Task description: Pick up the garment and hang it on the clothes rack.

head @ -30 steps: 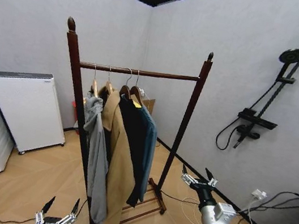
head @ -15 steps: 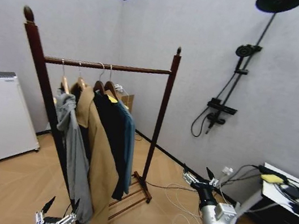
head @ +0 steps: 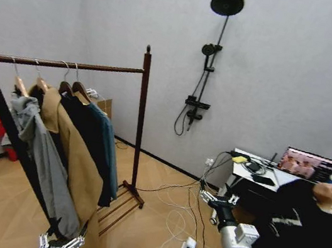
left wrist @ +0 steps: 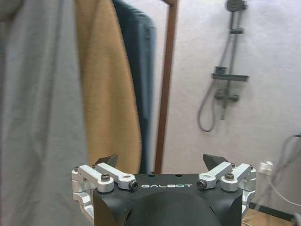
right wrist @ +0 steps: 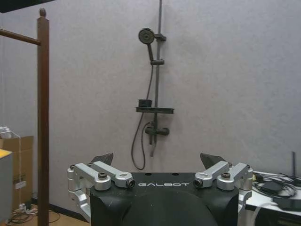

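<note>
Garment [head: 104,145]: hangs on clothes rack [head: 141,107] bar, rightmost, beside black coat [head: 74,159]. Left gripper [head: 61,241]: low, in front of the coats, fingers spread wide, empty. Right gripper [head: 215,199]: well apart, wide, empty.

1. We read "GALBOT" in pale letters on the black body of the left gripper [left wrist: 161,162], just behind its fingers.
2. Same "GALBOT" on the right gripper [right wrist: 157,161], same spot.
</note>
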Available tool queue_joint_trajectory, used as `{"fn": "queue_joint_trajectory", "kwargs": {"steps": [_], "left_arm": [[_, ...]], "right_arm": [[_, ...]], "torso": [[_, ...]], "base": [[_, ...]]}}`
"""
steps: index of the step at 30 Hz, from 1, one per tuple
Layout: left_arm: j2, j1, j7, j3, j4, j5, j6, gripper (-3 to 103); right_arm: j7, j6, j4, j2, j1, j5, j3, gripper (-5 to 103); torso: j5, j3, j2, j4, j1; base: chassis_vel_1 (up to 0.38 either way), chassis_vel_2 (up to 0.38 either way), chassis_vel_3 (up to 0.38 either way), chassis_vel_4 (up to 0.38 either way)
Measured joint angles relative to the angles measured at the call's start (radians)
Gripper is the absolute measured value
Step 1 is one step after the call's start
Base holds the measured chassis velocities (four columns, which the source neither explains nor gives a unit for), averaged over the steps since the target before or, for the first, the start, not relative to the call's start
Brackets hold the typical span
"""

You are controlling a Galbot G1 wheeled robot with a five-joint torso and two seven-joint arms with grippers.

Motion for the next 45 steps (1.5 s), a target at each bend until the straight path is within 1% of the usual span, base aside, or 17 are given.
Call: {"fn": "queue_joint_trajectory", "kwargs": {"steps": [10,11,14,16,17,20,22,23,27,29,31,34,36,41,42,43,45], "left_arm": [[0.0,0.0,0.0,0.0,0.0,0.0,0.0,100],[0.0,0.0,0.0,0.0,0.0,0.0,0.0,100],[0.0,0.0,0.0,0.0,0.0,0.0,0.0,100],[0.0,0.0,0.0,0.0,0.0,0.0,0.0,100],[0.0,0.0,0.0,0.0,0.0,0.0,0.0,100],[0.0,0.0,0.0,0.0,0.0,0.0,0.0,100],[0.0,0.0,0.0,0.0,0.0,0.0,0.0,100],[0.0,0.0,0.0,0.0,0.0,0.0,0.0,100],[0.0,0.0,0.0,0.0,0.0,0.0,0.0,100],[0.0,0.0,0.0,0.0,0.0,0.0,0.0,100],[0.0,0.0,0.0,0.0,0.0,0.0,0.0,100],[0.0,0.0,0.0,0.0,0.0,0.0,0.0,100],[0.0,0.0,0.0,0.0,0.0,0.0,0.0,100],[0.0,0.0,0.0,0.0,0.0,0.0,0.0,100],[0.0,0.0,0.0,0.0,0.0,0.0,0.0,100],[0.0,0.0,0.0,0.0,0.0,0.0,0.0,100],[0.0,0.0,0.0,0.0,0.0,0.0,0.0,100]], "right_arm": [[-0.001,0.012,-0.003,-0.002,-0.004,0.001,-0.003,100],[-0.002,0.016,-0.007,-0.003,-0.004,0.002,-0.004,100],[-0.003,0.021,-0.016,-0.004,-0.001,0.003,-0.005,100],[-0.003,0.023,-0.02,-0.005,0.001,0.004,-0.005,100],[-0.003,0.024,-0.023,-0.006,0.003,0.005,-0.007,100],[-0.003,0.025,-0.028,-0.007,0.007,0.006,-0.009,100],[-0.003,0.026,-0.031,-0.007,0.01,0.006,-0.011,100],[-0.004,0.028,-0.032,-0.007,0.011,0.006,-0.014,100],[-0.004,0.033,-0.037,-0.005,0.012,0.004,-0.022,100],[-0.005,0.037,-0.039,-0.003,0.011,0.003,-0.024,100],[-0.006,0.04,-0.04,-0.003,0.011,0.003,-0.023,100],[-0.006,0.042,-0.041,-0.004,0.01,0.002,-0.022,100],[-0.006,0.043,-0.041,-0.003,0.01,0.002,-0.022,100],[-0.006,0.043,-0.041,-0.001,0.008,0.0,-0.022,100],[-0.007,0.045,-0.038,0.0,0.007,-0.001,-0.023,100],[-0.007,0.045,-0.038,0.0,0.007,-0.001,-0.023,100],[-0.009,0.047,-0.038,0.002,0.004,-0.005,-0.024,100]], "torso": [[0.0001,0.0,0.0,-0.0002,0.0],[-0.0005,0.0,0.0,0.0,0.0],[0.0001,0.0,0.0,0.0003,0.0],[0.0001,0.0,0.0,-0.0004,0.0],[-0.0005,0.0,0.0,0.0,0.0],[0.0001,0.0,0.0,0.0002,0.0],[0.0003,0.0,0.0,-0.0003,0.0],[-0.0006,0.0,0.0,0.0,0.0],[0.0002,0.0,0.0,-0.0001,0.0],[-0.0007,0.0,0.0,0.0001,0.0],[0.0002,0.0,0.0,0.0002,0.0],[0.0003,0.0,0.0,-0.0004,0.0],[-0.0004,0.0,0.0,0.0,0.0],[0.0005,0.0,0.0,-0.0001,0.0],[-0.0013,0.0,0.0,-0.0003,0.0],[-0.0013,0.0,0.0,-0.0003,0.0],[0.0007,0.0,0.0,-0.0001,0.0]], "base": [[0.044,-0.306,-0.302,0.052],[0.033,-0.323,-0.296,0.066],[0.067,-0.319,-0.318,0.073],[0.044,-0.319,-0.274,0.063],[0.043,-0.313,-0.32,0.065],[0.055,-0.313,-0.318,0.072],[0.074,-0.322,-0.295,0.064],[0.049,-0.308,-0.333,0.045],[0.096,-0.298,-0.341,0.056],[0.055,-0.302,-0.318,0.053],[0.051,-0.312,-0.321,0.05],[0.069,-0.32,-0.305,0.051],[0.032,-0.329,-0.286,0.058],[0.074,-0.306,-0.307,0.06],[0.016,-0.308,-0.316,0.053],[0.016,-0.308,-0.316,0.053],[0.072,-0.327,-0.346,0.05]]}}
